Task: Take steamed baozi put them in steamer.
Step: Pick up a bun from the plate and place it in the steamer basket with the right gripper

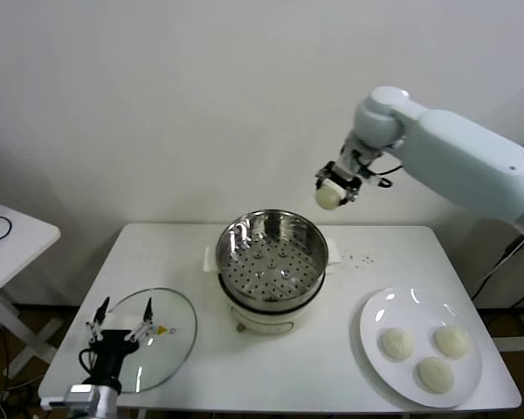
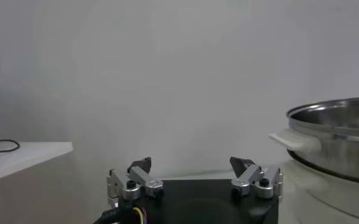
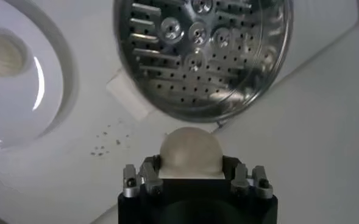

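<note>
Transport is your step now: the right claw [image 1: 336,189] pinches one baozi [image 1: 328,197] in the frame's upper right, above and behind the empty steamer [image 1: 272,256]. Next, centre over the basket, lower, release. Left claw [image 1: 120,319] waits spread, lower left.

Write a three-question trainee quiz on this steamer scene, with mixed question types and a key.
1. True or false: the steamer already holds a baozi.
2. How many baozi lie on the white plate? A) two B) three C) four
3. Fill in: the right gripper, raised behind and to the right of the steamer, is shut on a ____.

Key:
1. False. The perforated bottom is bare.
2. B. The three baozi sit on the plate.
3. baozi. Meanwhile the left gripper waits open over the glass lid.
</note>
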